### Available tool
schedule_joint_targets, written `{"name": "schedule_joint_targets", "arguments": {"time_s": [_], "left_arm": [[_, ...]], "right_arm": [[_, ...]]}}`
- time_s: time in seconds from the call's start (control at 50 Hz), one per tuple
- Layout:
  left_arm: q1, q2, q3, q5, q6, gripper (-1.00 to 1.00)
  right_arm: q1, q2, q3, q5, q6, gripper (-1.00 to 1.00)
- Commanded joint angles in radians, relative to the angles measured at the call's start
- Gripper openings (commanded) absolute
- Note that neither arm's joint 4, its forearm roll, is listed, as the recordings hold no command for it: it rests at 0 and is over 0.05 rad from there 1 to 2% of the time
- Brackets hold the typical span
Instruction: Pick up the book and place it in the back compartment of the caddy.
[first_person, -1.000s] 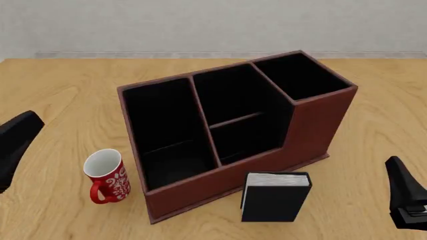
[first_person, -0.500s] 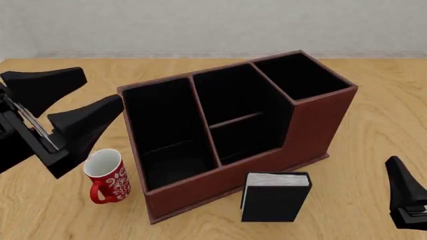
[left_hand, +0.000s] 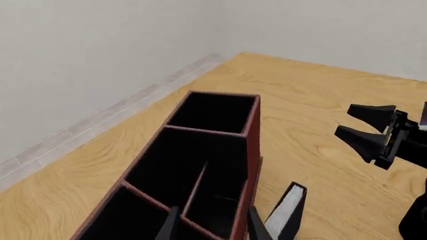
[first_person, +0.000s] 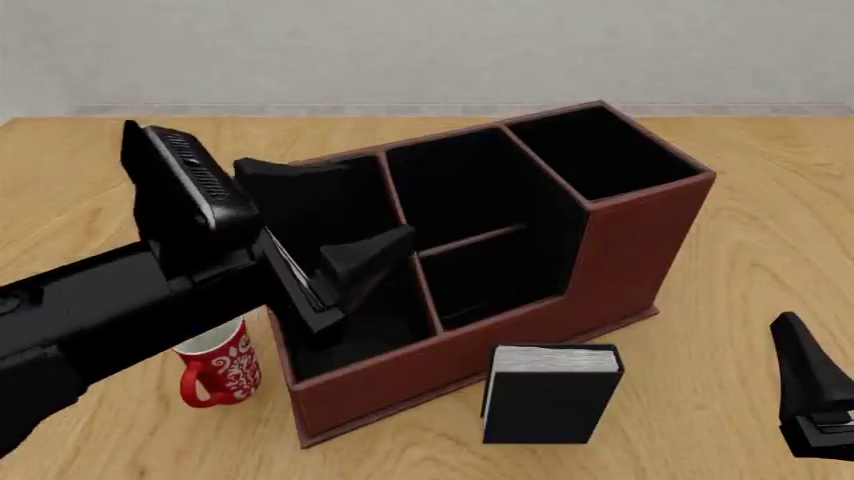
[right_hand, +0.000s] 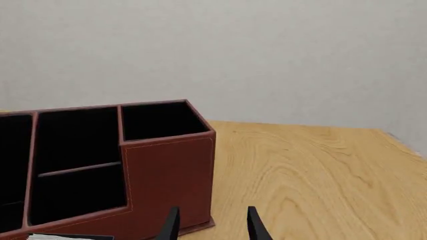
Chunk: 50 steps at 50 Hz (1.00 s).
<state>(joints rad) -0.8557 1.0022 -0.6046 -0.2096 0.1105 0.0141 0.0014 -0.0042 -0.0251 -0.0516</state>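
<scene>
**Left arm over the caddy, book standing untouched at the front wall**

The black book (first_person: 550, 394) stands upright on the wooden table (first_person: 747, 260), just beside the caddy's (first_person: 627, 250) low near wall, white-grey page edges up. In the right wrist view only a sliver of its pages shows at the frame's edge; in the left wrist view it is cut off low down.

The left gripper (first_person: 350, 215) hangs above the caddy's long left-hand section, its fingers spread wide and holding nothing. The arm behind it hides much of that section and covers the upper part of the red-and-white mug (first_person: 218, 368), of which the lower body and handle show.

The back compartment (first_person: 461, 185) lies in the middle column behind the thin cross partition; its black lining makes the floor hard to read.

The right gripper (left_hand: 369, 131) sits well to the right of the book, mostly cut off in the front view. The left wrist view shows its two fingers apart, with nothing between them
</scene>
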Motion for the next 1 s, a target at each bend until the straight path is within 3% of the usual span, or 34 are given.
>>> {"name": "schedule_joint_targets", "arguments": {"time_s": [0.02,0.14,0.42,1.0], "left_arm": [[-0.070,0.151,-0.020,-0.087,0.007,1.00],[-0.075,0.193,-0.021,-0.117,-0.004,1.00],[-0.191,0.394,-0.033,-0.192,0.007,1.00],[-0.231,0.514,-0.043,-0.230,0.017,1.00]], "right_arm": [[0.000,0.000,-0.001,0.001,0.000,1.00],[0.000,0.000,0.000,0.000,0.001,1.00],[0.001,0.000,-0.001,0.001,-0.002,1.00],[0.001,0.000,0.000,0.000,0.001,1.00]]}}
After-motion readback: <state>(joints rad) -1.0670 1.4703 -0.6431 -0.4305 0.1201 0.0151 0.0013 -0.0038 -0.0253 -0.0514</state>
